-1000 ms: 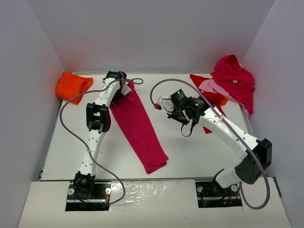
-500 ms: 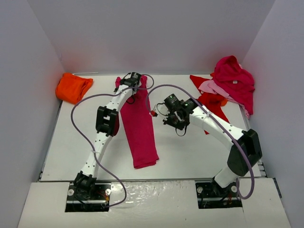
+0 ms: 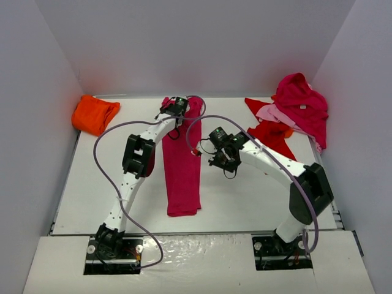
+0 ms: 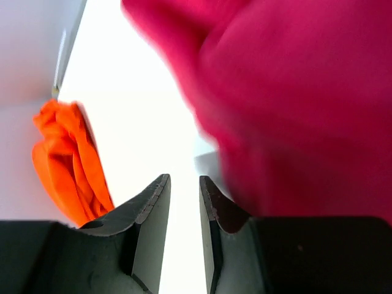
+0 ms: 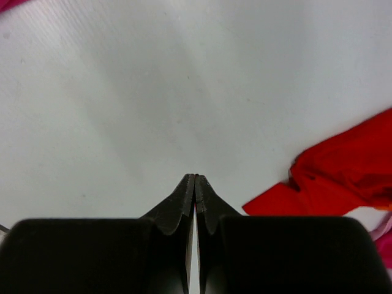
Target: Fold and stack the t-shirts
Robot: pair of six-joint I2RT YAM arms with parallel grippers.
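Nearest the bases: near end of magenta tee (image 3: 182,177), flat on table (image 3: 86,184) as a long narrow strip running away toward L gripper (image 4: 184,179). Prob. halved lengthwise, so one fold looks done. I judge an end-to-end fold comes next.

R gripper (image 5: 195,179): jaws pressed together, nothing betw. them. Tips sit over bare table, beside the strip, not touching it. Reads as parked clear of the cloth. Red tee (image 5: 343,165) lies ahead and to the right of its tips, apart.

L gripper: at far end of the strip, arm stretched out. Jaws a narrow slit apart, bare table showing thru the gap, no cloth in it. Magenta cloth fills the wrist view just right of and beyond the fingers, v. close. Position fits laying that end down straight, but that's a guess.

Orange tee (image 3: 94,114): bunched in far corner, left of L gripper, well apart. Folded or not, can't tell.

Far right, beyond R gripper: crimson tee (image 3: 301,101) heaped over pink tee (image 3: 272,111), unfolded, yet to be done.

Hard to see:
- L wrist view is blurred, so whether cloth touches the finger is unclear.
- From above, L arm + cable cover the strip's far end. Sleeves and collar not made out.
- No. of tees in the heap unclear. Pink one mostly buried.
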